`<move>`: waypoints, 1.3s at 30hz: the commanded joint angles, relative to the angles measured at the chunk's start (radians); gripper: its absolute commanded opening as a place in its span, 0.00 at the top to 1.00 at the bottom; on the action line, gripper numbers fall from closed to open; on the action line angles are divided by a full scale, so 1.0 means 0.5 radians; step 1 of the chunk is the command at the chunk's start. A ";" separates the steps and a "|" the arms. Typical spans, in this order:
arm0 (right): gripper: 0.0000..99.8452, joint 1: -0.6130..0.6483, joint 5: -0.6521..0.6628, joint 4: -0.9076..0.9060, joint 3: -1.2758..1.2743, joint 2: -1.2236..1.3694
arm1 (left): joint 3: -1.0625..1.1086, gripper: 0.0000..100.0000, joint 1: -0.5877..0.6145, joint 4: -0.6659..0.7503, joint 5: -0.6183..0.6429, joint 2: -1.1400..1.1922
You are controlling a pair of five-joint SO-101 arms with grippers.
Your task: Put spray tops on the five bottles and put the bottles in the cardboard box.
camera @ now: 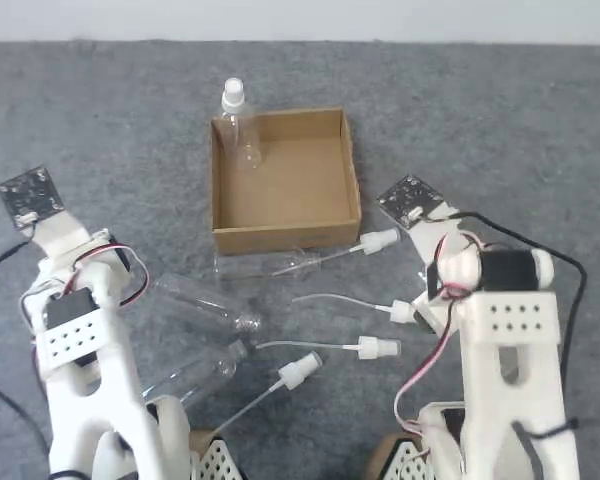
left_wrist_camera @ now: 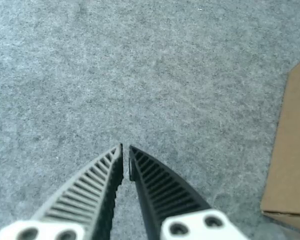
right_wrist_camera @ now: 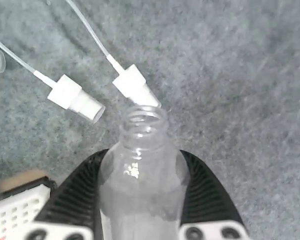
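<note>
The right gripper [right_wrist_camera: 142, 154] clamps an uncapped clear bottle [right_wrist_camera: 140, 135] whose mouth lies just beside, perhaps touching, a loose spray top [right_wrist_camera: 135, 86], while the left gripper [left_wrist_camera: 125, 148], all but closed and empty, hangs over open grey carpet [left_wrist_camera: 140, 60] near the cardboard box [left_wrist_camera: 290, 150] edge.

Straight ahead of the left gripper [left_wrist_camera: 125, 149], whose tips met with no gap, bare grey carpet [left_wrist_camera: 140, 65] lay open for passing. The one barrier near it was the cardboard box [left_wrist_camera: 290, 150], its wall standing off to the gripper's right. The right gripper [right_wrist_camera: 142, 160] had its jaws filled by a bottle [right_wrist_camera: 140, 135], leaving no room between them. Just beyond that bottle's open neck lay a spray top [right_wrist_camera: 76, 99] and a second top [right_wrist_camera: 135, 87], tubes trailing farther ahead; to one side of them the carpet was free. Between the two grippers, lying bottles [camera: 205, 305] crowded the floor.
</note>
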State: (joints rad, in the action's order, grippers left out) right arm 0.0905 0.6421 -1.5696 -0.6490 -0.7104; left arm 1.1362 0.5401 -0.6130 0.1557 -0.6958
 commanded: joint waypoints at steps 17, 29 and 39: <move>0.98 0.272 -0.516 0.560 -0.365 -0.799 | 0.002 0.99 -0.009 0.015 -0.018 -0.101; 0.98 0.256 -0.681 0.698 -0.433 -0.815 | -0.094 0.99 -0.009 -0.101 -0.018 -0.104; 0.98 0.256 -0.804 0.698 -0.445 -0.815 | -0.572 0.99 -0.009 -0.795 -0.018 -0.104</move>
State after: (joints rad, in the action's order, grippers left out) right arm 0.2148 0.2539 -1.2413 -0.8730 -1.0848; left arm 0.9889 0.5386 -0.8953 0.1557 -0.7020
